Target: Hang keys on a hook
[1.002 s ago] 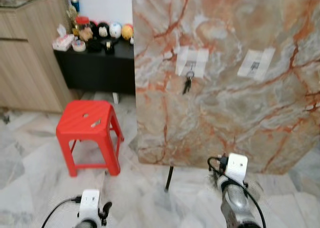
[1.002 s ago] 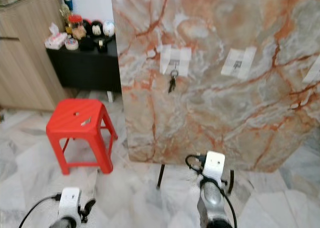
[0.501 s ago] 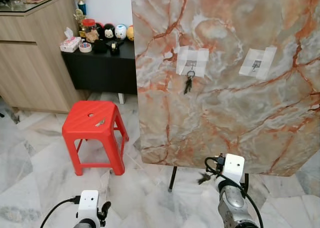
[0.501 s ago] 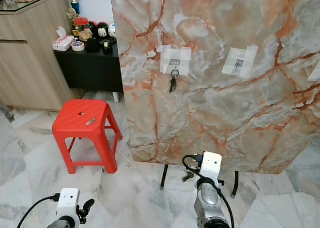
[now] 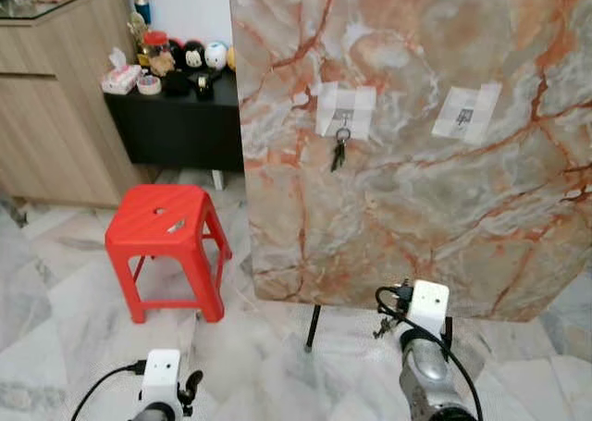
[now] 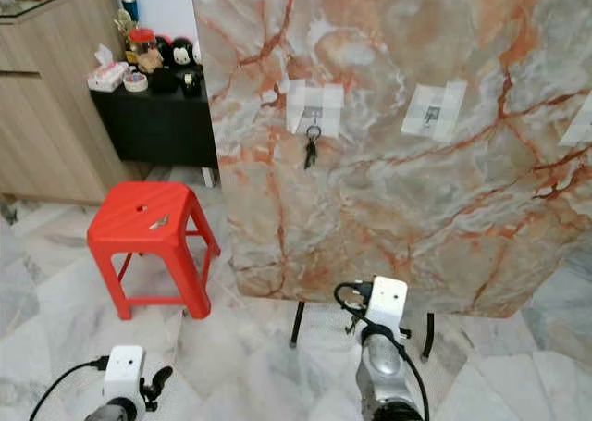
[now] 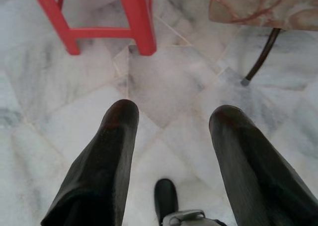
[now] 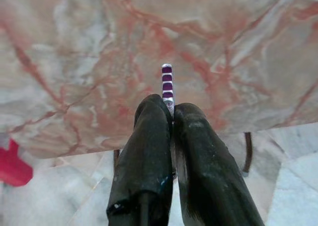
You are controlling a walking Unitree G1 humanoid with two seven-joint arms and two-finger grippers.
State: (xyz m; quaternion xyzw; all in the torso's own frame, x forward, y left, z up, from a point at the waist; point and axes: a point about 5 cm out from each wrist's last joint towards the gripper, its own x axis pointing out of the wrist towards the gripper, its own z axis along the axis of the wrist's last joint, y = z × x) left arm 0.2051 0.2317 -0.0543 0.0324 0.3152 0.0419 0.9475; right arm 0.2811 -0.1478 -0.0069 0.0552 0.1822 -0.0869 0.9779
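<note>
right claw (image 8: 171,109) pinches keys (image 8: 167,84) below marble board's (image 5: 416,162) edge.

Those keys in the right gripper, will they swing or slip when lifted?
Likely to swing: part of the keys dangles loose beside the right gripper. Probably light, but pinched by one thin striped piece, so they may twist or slip.

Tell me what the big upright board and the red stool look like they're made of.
The board looks like marble or a marble-print panel: orange veins on grey-white and a smooth face; which one is unclear. The red stool looks like moulded plastic: one uniform glossy colour, ribbed seat, legs and braces in one piece.
</note>
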